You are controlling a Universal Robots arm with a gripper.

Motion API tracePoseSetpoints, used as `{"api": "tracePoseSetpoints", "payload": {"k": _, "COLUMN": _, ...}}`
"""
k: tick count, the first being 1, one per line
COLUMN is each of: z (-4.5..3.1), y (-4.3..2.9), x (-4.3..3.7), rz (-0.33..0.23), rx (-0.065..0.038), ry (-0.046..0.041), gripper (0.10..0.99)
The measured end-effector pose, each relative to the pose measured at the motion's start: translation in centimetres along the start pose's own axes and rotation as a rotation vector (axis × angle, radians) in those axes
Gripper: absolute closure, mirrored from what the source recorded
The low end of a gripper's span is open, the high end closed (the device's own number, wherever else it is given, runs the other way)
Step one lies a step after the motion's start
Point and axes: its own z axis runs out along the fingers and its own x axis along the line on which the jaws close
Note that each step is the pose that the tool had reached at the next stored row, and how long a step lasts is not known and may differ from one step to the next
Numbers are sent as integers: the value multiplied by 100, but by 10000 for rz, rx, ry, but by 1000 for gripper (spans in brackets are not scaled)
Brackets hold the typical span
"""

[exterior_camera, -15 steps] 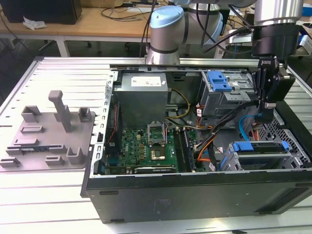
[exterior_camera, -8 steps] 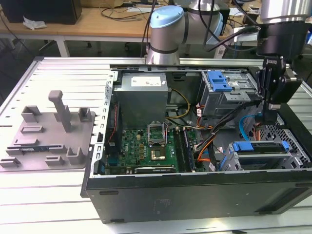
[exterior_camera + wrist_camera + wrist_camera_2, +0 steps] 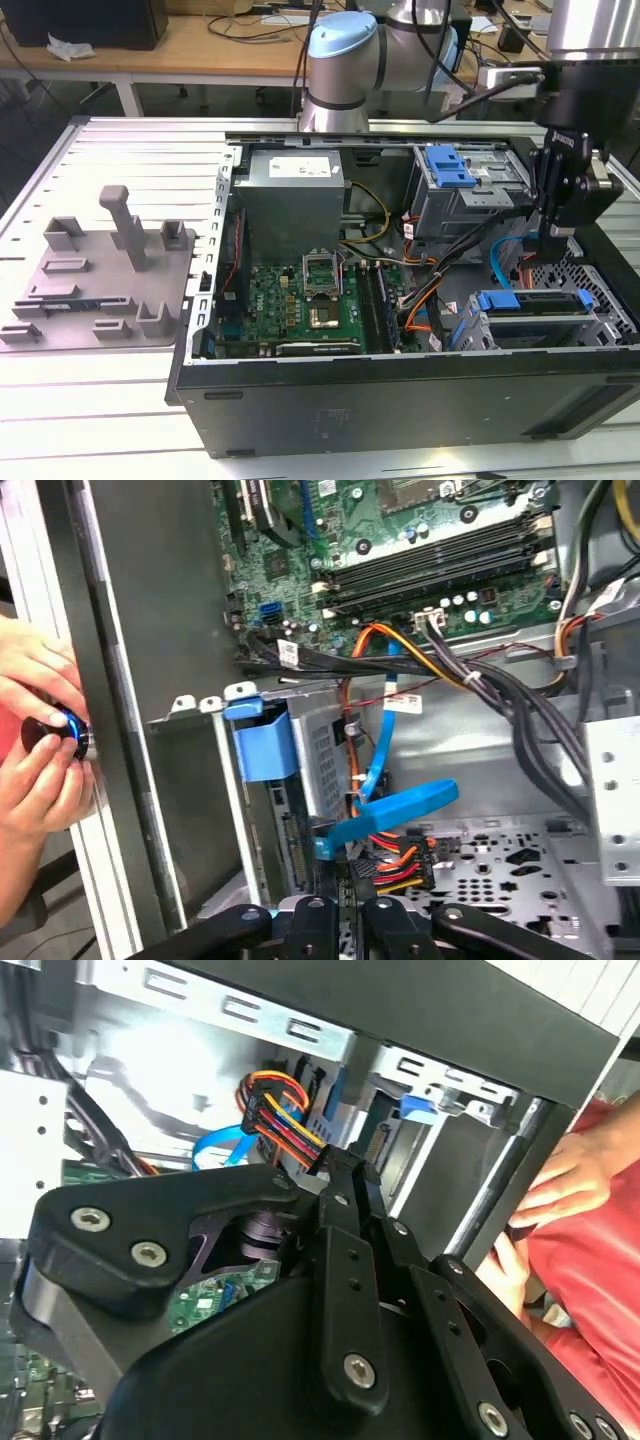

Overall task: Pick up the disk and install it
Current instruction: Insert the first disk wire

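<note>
Already the disk [image 3: 535, 325] sits in the lower drive bay of the open computer case [image 3: 400, 400], on the exterior view's right, with its blue rails showing. Just above it hangs the gripper [image 3: 553, 238], its fingers nearly together.

From here my arm [image 3: 340, 95] shows silver-grey tube sections and rounded grey joints, one closed by a light-blue cap [image 3: 340, 38], with black cables [image 3: 436, 45] draped round the upper joints. The wrist housing [image 3: 566, 170] is blocky and black. The gripper [image 3: 345, 1163] is matt black: broad rounded plates and narrow link bars pinned with silver socket screws [image 3: 360, 1370].
</note>
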Motion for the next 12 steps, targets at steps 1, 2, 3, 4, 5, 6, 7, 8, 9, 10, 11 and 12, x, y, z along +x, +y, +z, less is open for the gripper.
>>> {"api": "tracePoseSetpoints", "payload": {"k": 1, "z": 15, "y": -6, "x": 37, "rz": 3, "rx": -7, "ry": -36, "gripper": 918}}
{"api": "tracePoseSetpoints", "payload": {"k": 2, "z": 30, "y": -12, "x": 72, "rz": 5, "rx": -18, "ry": -94, "gripper": 918}}
{"api": "tracePoseSetpoints", "payload": {"k": 3, "z": 42, "y": -17, "x": 103, "rz": 9, "rx": -31, "ry": -166, "gripper": 918}}
{"api": "tracePoseSetpoints", "payload": {"k": 4, "z": 55, "y": -23, "x": 136, "rz": 15, "rx": -49, "ry": -258, "gripper": 918}}
{"api": "tracePoseSetpoints", "payload": {"k": 5, "z": 64, "y": -26, "x": 157, "rz": 18, "rx": -62, "ry": -324, "gripper": 918}}
{"api": "tracePoseSetpoints", "payload": {"k": 6, "z": 76, "y": -32, "x": 189, "rz": 25, "rx": -83, "ry": -437, "gripper": 918}}
{"api": "tracePoseSetpoints", "payload": {"k": 7, "z": 85, "y": -35, "x": 209, "rz": 31, "rx": -103, "ry": -540, "gripper": 918}}
{"api": "tracePoseSetpoints", "payload": {"k": 8, "z": 94, "y": -38, "x": 231, "rz": 37, "rx": -128, "ry": -672, "gripper": 918}}
{"api": "tracePoseSetpoints", "payload": {"k": 9, "z": 100, "y": -41, "x": 247, "rz": 42, "rx": -147, "ry": -776, "gripper": 918}}
{"api": "tracePoseSetpoints", "payload": {"k": 10, "z": 112, "y": -46, "x": 278, "rz": 48, "rx": -183, "ry": -970, "gripper": 918}}
{"api": "tracePoseSetpoints", "payload": {"k": 11, "z": 123, "y": -50, "x": 305, "rz": 53, "rx": -213, "ry": -1136, "gripper": 918}}
{"api": "tracePoseSetpoints", "payload": {"k": 12, "z": 130, "y": -53, "x": 323, "rz": 56, "rx": -231, "ry": -1236, "gripper": 918}}
